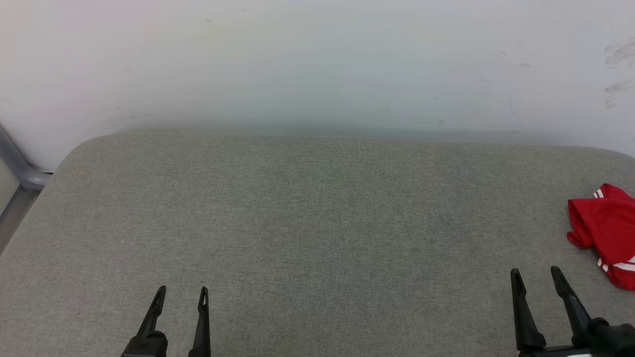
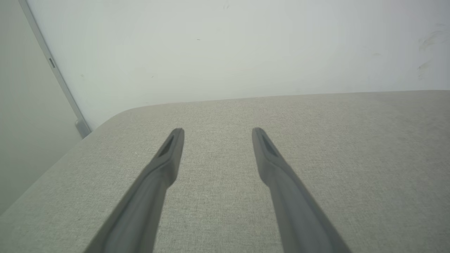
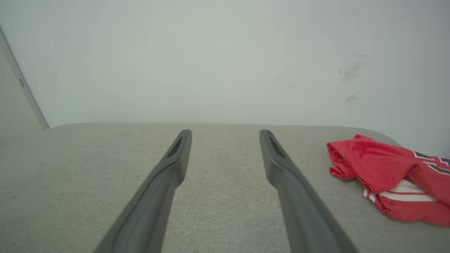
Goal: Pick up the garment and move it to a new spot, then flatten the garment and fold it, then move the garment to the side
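The garment [image 1: 605, 228] is a bright red jersey with red-white striped trim, lying crumpled at the far right of the grey padded surface [image 1: 317, 223], partly cut off by the head view's edge. In the right wrist view the garment [image 3: 390, 172] lies to the right of my fingers, with dark lettering showing. My right gripper [image 1: 537, 273] hovers open just left of and nearer than it, holding nothing. Open and empty too, my left gripper [image 1: 182, 292] sits at the lower left, far from the garment. The same spread of fingers shows on the left gripper [image 2: 218, 131] and the right gripper [image 3: 225, 133].
A white wall [image 1: 317, 64] rises right behind the padded surface. A grey metal frame post [image 1: 17, 168] stands at the left rear corner. The surface's rounded left edge [image 2: 105, 123] drops off beside the left gripper.
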You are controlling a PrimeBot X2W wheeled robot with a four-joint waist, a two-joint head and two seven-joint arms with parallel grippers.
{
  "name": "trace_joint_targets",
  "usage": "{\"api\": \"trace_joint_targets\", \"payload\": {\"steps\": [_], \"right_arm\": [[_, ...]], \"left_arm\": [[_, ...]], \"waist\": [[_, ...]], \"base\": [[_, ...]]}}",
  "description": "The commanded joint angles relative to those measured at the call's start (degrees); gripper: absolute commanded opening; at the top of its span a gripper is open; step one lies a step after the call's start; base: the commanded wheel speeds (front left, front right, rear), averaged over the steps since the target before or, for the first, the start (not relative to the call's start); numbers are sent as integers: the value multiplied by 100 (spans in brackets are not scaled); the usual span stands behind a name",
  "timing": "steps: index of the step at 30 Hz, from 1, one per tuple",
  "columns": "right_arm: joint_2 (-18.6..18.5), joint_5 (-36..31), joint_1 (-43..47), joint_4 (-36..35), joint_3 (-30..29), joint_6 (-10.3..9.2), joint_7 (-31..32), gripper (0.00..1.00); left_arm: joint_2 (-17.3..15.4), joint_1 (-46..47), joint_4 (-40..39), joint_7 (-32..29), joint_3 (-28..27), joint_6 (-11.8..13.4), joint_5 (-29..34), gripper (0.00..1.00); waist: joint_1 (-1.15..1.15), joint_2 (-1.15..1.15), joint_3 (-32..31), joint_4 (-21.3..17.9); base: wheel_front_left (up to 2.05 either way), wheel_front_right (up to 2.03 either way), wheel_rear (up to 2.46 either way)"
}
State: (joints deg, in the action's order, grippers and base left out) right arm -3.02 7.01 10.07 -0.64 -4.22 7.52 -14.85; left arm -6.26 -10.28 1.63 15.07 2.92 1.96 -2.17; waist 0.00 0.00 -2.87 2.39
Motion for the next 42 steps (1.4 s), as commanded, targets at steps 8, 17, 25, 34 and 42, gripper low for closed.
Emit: {"api": "trace_joint_targets", "payload": {"steps": [8, 17, 25, 34, 42], "right_arm": [[-6, 385, -16, 213, 32, 0, 81, 0], [-61, 1567, -256, 391, 55, -1, 319, 0], [-88, 2402, -422, 512, 67, -1, 490, 0], [-110, 3250, -583, 633, 71, -1, 674, 0], [-121, 3843, -700, 720, 69, -2, 807, 0]], "left_arm": [[19, 68, 235, -119, -15, -53, -401, 0], [61, 294, 371, -401, -145, -176, -1585, 0], [92, 457, 466, -601, -240, -264, -2436, 0], [124, 619, 566, -807, -332, -358, -3305, 0], [148, 736, 637, -954, -402, -421, -3922, 0]], "waist": [[0, 0, 13, -9], [0, 0, 37, -28], [0, 0, 56, -43], [0, 0, 78, -60], [0, 0, 94, -73]], "base": [[0, 0, 0], [0, 0, 0], [0, 0, 0], [0, 0, 0], [0, 0, 0]]}}
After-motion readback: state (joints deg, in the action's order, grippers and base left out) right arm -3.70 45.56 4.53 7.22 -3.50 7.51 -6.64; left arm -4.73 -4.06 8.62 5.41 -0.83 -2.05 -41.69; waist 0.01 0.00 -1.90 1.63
